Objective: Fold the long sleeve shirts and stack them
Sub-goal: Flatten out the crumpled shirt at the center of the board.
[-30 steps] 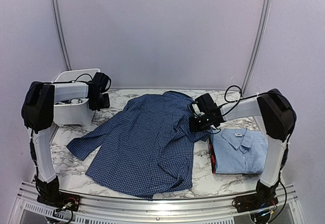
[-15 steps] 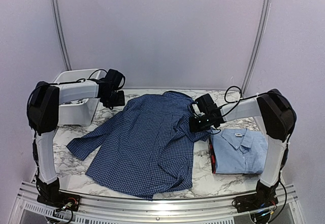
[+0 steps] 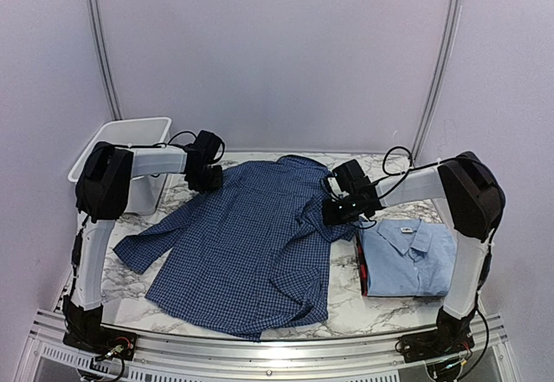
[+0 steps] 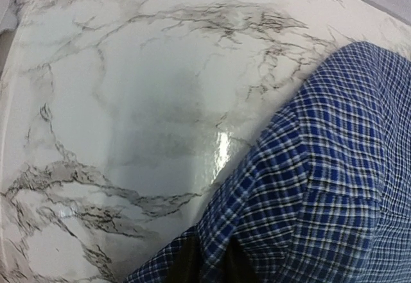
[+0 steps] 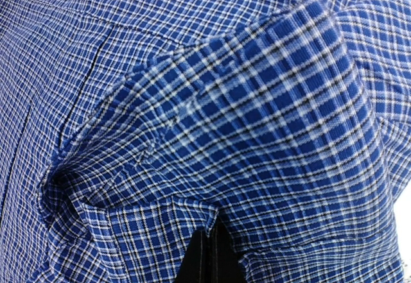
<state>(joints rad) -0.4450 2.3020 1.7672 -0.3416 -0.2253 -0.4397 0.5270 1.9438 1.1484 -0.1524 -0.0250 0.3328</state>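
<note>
Left wrist view: the left hand (image 4: 209,265) sits at the far-left shoulder edge of the checked shirt (image 4: 321,187). Its two dark fingertips (image 4: 184,265) stand narrowly apart with a ridge of cloth between them; whether they pinch it cannot be told. To the left and beyond lies bare desk (image 4: 128,103). From this hand the shirt runs right and toward the near edge. Seen from above, its long axis goes collar-far to hem-near, slanted a little left, with the left sleeve stretched out toward the near left. The right hand (image 3: 340,210) is clamped tight on a tented fold at the far-right shoulder. Each hand thus has its own shoulder, so the next move likely turns on both lifting along that far edge together. The blue shirt (image 3: 407,256) lies folded at near right, well apart from the left hand.
</note>
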